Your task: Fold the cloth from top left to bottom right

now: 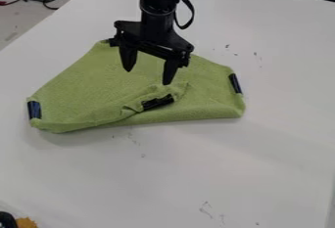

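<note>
A smooth white table [275, 173] is supporting a soft, rumpled, partly folded green cloth [85, 85], left of centre. Above it, the gripper [147, 77] is hanging, fingers spread. Dark strips [235, 83] are edging the cloth.

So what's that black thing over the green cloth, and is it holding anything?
It's a robot arm, a bit like a long metal arm without a person. Its hand, called a gripper, has two pointy fingers. They're spread apart, so it isn't holding anything.

There's just one picture, from a camera looking down at a slant. The green cloth lies on a white table. It has dark patches, and one edge is folded in, with a dark patch near the middle.
</note>
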`<state>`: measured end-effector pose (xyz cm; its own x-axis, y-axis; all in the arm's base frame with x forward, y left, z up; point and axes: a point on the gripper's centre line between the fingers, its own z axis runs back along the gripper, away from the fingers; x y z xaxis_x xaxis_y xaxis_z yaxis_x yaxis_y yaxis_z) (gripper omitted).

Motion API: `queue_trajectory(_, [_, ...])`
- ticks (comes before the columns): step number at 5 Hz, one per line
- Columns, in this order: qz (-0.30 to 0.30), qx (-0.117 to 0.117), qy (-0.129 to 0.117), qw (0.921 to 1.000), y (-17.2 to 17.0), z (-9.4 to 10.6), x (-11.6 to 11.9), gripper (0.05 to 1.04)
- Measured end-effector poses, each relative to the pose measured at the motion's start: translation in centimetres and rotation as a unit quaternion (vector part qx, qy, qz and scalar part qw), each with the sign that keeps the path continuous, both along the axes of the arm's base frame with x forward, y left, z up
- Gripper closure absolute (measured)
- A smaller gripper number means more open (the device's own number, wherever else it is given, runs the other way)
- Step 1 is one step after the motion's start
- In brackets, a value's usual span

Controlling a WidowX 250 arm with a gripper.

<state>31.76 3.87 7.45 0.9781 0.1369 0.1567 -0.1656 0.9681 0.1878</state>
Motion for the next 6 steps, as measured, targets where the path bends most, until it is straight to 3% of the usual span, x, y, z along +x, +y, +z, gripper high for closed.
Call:
queue_trajectory(1, [-0.004,0.0,0.018,0.9998,0.0,-1.0,-0.2,0.082])
queue_trajectory(4, [-0.099,0.017,0.008,0.9949,9.4,-3.0,10.3,0.083])
queue_trajectory(6, [-0.102,0.031,-0.012,0.9942,14.3,-3.3,13.1,0.082])
